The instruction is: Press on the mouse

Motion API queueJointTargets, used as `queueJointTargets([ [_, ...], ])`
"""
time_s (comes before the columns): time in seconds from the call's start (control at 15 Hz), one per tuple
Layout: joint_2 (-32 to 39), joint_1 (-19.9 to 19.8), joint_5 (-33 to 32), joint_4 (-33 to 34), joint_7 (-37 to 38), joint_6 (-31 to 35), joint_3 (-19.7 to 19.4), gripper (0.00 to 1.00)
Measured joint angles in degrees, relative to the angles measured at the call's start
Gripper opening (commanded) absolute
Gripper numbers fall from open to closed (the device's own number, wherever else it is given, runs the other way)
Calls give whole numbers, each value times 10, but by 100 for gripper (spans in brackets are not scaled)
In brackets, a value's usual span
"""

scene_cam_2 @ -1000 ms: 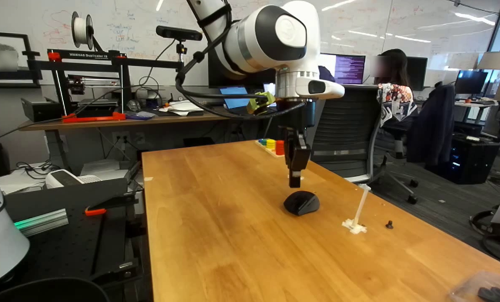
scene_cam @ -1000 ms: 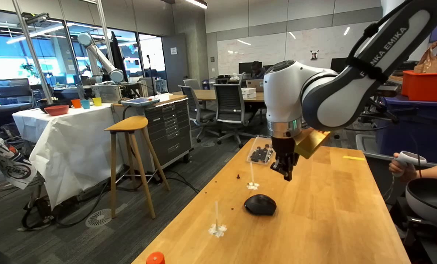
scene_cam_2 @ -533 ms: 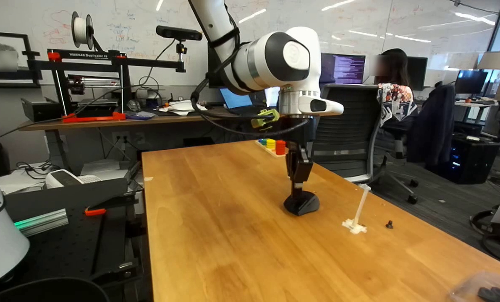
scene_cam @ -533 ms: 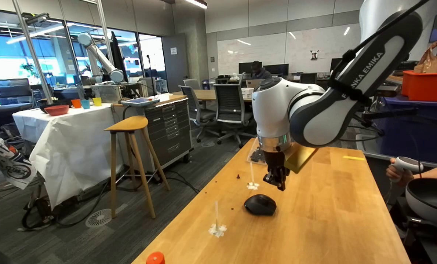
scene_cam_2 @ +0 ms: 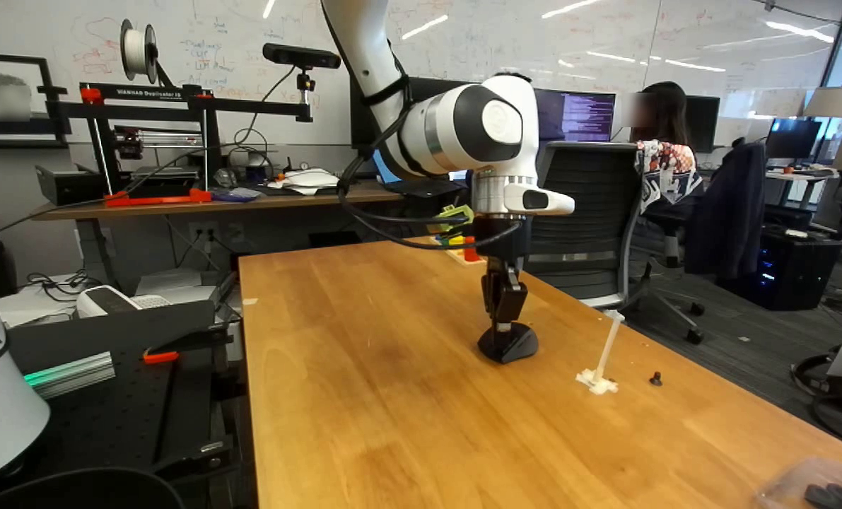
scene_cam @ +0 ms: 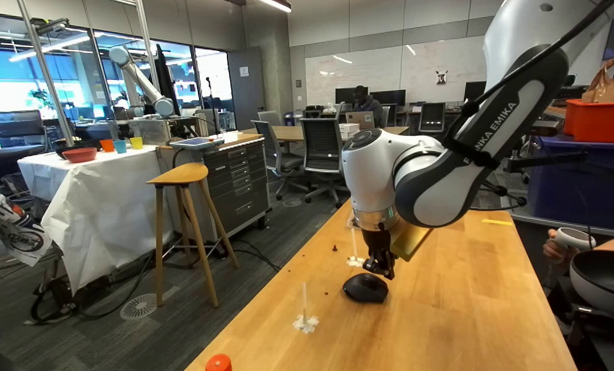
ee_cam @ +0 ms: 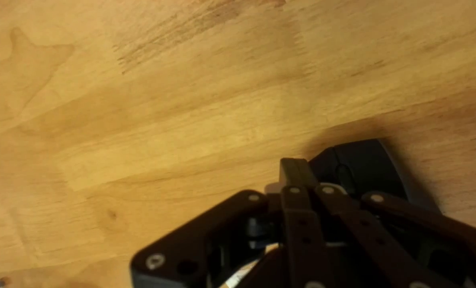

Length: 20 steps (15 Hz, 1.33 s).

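Observation:
The mouse is a black, dome-shaped computer mouse lying on the wooden table. It shows in both exterior views (scene_cam: 365, 288) (scene_cam_2: 518, 345) and, partly hidden by the fingers, at the right of the wrist view (ee_cam: 367, 166). My gripper (ee_cam: 297, 168) is shut with its fingertips together and nothing between them. It points down at the mouse. In an exterior view the gripper (scene_cam: 388, 274) is just above and behind the mouse's right end. In an exterior view the fingertips (scene_cam_2: 500, 332) overlap the mouse's upper left. I cannot tell whether they touch it.
Thin white posts stand taped to the table (scene_cam: 425, 355) near the mouse (scene_cam: 304, 309) (scene_cam: 354, 252). A small dark screw (scene_cam_2: 655, 379) lies beyond a post. A clear box with dark pieces (scene_cam_2: 827, 488) sits at a corner. A coloured peg toy (scene_cam_2: 471, 253) is at the far end.
The arm has come down and moved toward the mouse, bringing the shut fingertips from well above it to right at its top or side. The mouse has not moved.

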Motion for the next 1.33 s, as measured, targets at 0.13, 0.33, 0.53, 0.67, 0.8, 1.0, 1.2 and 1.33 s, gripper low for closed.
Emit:
queueJointTargets([
  [0.13,10,5,0,7,0,0,-2,0],
  [0.33,22,12,0,15,0,-1,-4,0],
  [0.53,26,17,0,20,0,-2,-7,0],
  [0.67,26,19,0,22,0,-2,-8,0],
  [0.8,26,19,0,22,0,-2,-8,0],
  [1.0,24,19,1,22,0,-2,-8,0],
  [1.2,3,19,12,19,-8,-6,-8,0],
  [1.33,-22,19,18,15,-17,-10,-7,0],
])
